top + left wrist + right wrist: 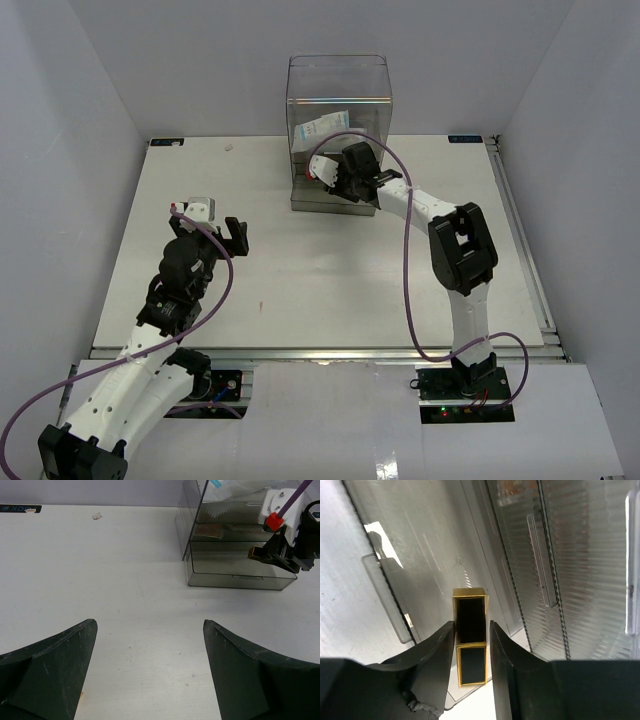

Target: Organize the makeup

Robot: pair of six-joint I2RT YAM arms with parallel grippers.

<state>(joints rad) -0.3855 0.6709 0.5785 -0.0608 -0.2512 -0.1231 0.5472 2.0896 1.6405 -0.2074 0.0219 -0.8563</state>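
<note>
**While the right arm works at the drawers, a dark case sits between its jaws**

Because the right wrist view looks straight down its own fingers, the essentials are plain. The right gripper (471, 626) has one finger on each side of a slim black case (470, 607) with gold edging. The fingers sit close against its upper half, with slivers of light beside the lower half. Whether that is a firm hold or a loose one I cannot tell.

The case points lengthwise into the ribbed clear plastic of the acrylic drawer box (338, 105). That is probably the reason for the narrow, end-on hold (a sideways grip would likely foul the drawer walls). In the left wrist view the gripper meets the box at the front of the lower drawers (235, 577), and the bottom one is pulled well open. I judge the step in hand to be setting the case into a drawer.

Further out, white-and-blue sachets (322, 127) lie in the tall upper compartment. A flat pinkish-brown piece (214, 530), likely a palette, shows in a higher drawer, so sorting by kind seems well advanced.

The left gripper (150, 672) hangs with its jaws spread wide and nothing between them. It is over the table (300, 280), well apart from the box and out of the right arm's way, I suppose.
</note>
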